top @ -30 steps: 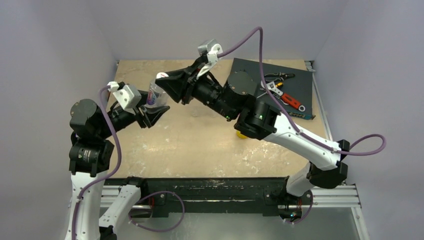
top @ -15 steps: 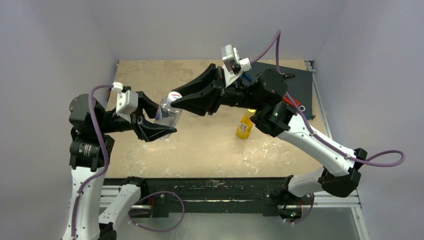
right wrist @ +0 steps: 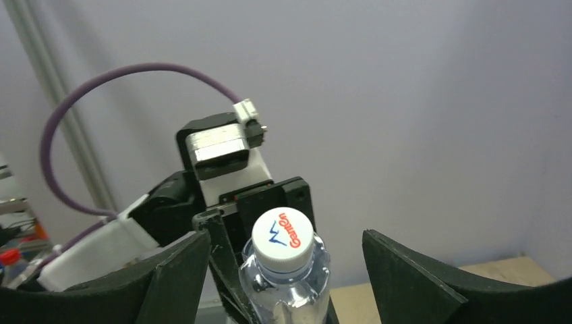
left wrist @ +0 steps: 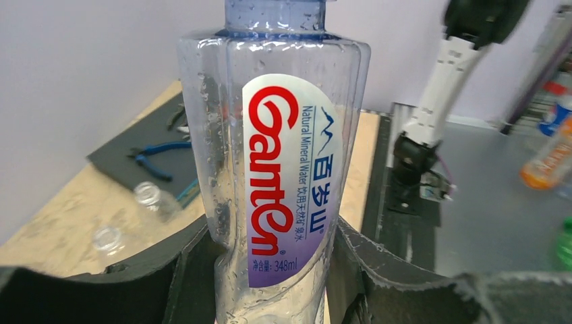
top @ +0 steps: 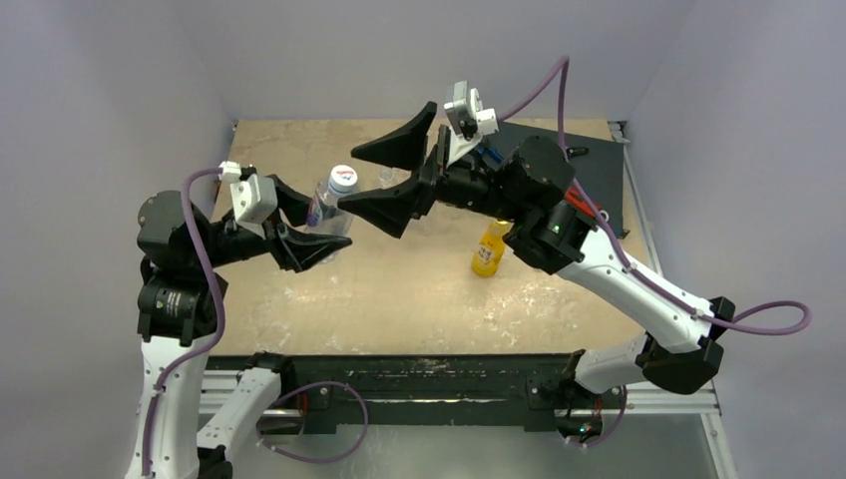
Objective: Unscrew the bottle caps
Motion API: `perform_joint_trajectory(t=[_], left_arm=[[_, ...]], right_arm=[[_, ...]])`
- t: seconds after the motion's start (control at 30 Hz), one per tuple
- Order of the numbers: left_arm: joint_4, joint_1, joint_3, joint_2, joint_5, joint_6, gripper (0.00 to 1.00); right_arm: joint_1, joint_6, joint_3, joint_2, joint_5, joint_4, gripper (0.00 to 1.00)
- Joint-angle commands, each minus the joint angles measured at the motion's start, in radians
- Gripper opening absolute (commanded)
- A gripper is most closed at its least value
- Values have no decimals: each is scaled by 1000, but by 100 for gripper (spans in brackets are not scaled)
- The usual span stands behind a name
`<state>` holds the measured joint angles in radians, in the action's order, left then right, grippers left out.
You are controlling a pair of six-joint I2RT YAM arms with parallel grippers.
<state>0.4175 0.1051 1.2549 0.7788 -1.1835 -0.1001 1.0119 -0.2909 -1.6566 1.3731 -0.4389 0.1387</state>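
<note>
R gripper (top: 346,181) jaws just sprung wide, either side of cap (right wrist: 283,234), no contact | cap still on bottle (left wrist: 276,175) → prob regrip for next twist | L gripper (top: 317,232) clamped on bottle body, over table (top: 399,299) left | 0.5 s ago: R pinched cap, bottle tilted more

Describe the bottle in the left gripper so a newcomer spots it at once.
Above the left part of the wooden table, the left gripper clamps it. It is a clear bottle with a red Ganten label and printed white cap, unlike the orange bottle further right.
</note>
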Motion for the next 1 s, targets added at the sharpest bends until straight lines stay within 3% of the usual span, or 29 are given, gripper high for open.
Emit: perform_joint_trajectory(t=[0.0,0.2,0.33,0.47,0.67,0.97], left_arm=[[-18,-4,-15,-32,270,84,0],[-63,-4,-72,-59,428,117,0],[-53,-4,-84,-57,502,159,0],[-26,-4,-84,-58,531,198,0],[-36,-4,-103,-75,529,200,0],[-56,-4,-106,-73,523,178,0]], right_arm=[[18,27,-56,-18,234,-39,92],[167,93,-292,142,622,-227,93],[212,73,-444,250,752,-308,89],[220,54,-449,265,853,-283,85],[220,47,-378,232,915,-221,80],[220,-2,-429,285,878,-257,69]])
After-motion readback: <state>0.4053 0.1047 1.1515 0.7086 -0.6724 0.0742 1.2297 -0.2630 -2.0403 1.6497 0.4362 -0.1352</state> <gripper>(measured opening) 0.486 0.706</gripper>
